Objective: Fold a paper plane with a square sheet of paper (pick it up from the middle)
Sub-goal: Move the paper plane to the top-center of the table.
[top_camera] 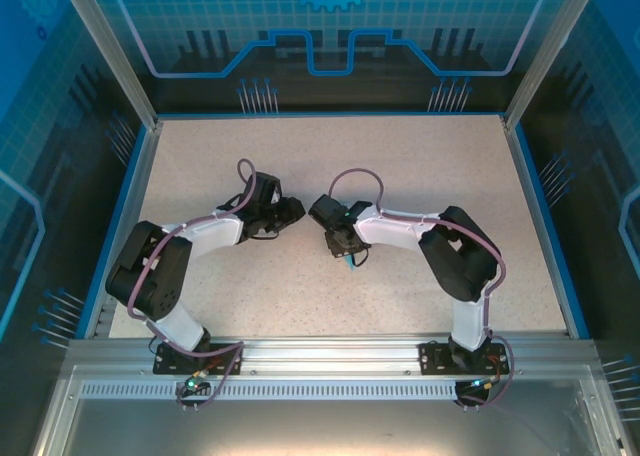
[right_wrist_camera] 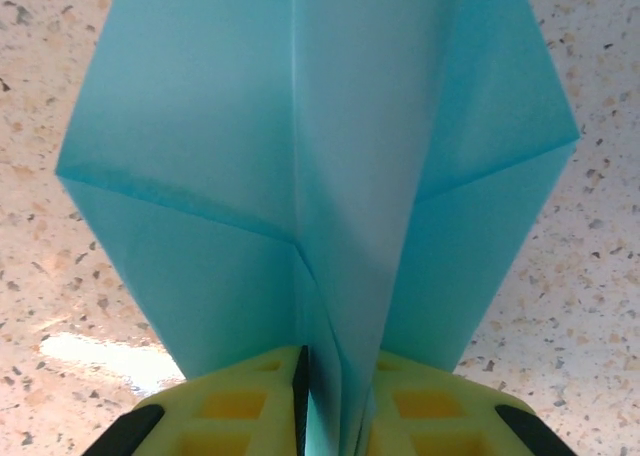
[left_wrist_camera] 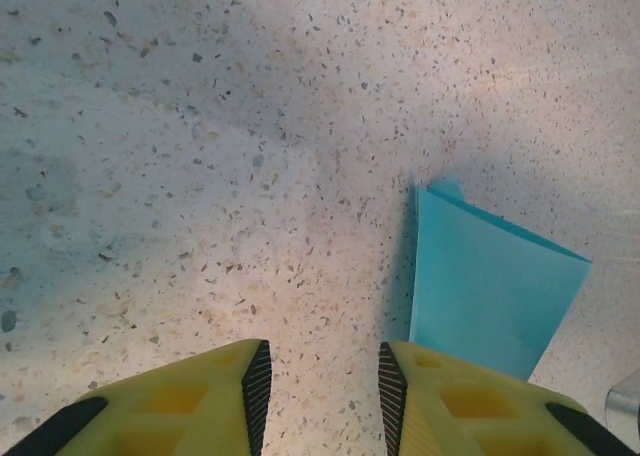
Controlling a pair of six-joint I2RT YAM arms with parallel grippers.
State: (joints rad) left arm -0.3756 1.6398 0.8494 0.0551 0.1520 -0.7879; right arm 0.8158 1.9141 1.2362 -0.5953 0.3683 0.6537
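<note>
The square sheet of paper is folded into a light-blue paper plane [right_wrist_camera: 200, 176]. In the right wrist view its wings spread to both sides and its centre fold runs down between the yellow fingers. My right gripper [right_wrist_camera: 335, 396] is shut on that fold, just above the speckled table. From above, a sliver of the paper plane [top_camera: 350, 263] shows under the right gripper [top_camera: 345, 256] at mid-table. My left gripper [left_wrist_camera: 325, 381] stands open over bare table with nothing between its fingers. One edge of the paper plane [left_wrist_camera: 490, 286] stands just to the right of it. The left gripper [top_camera: 295, 211] faces the right one, a short way apart.
The speckled table [top_camera: 400, 156] is bordered by blue edges [top_camera: 545, 226] and aluminium posts at the sides. A metal rail [top_camera: 330, 356] carrying both arm bases runs along the near edge. Open tabletop lies behind and beside both arms.
</note>
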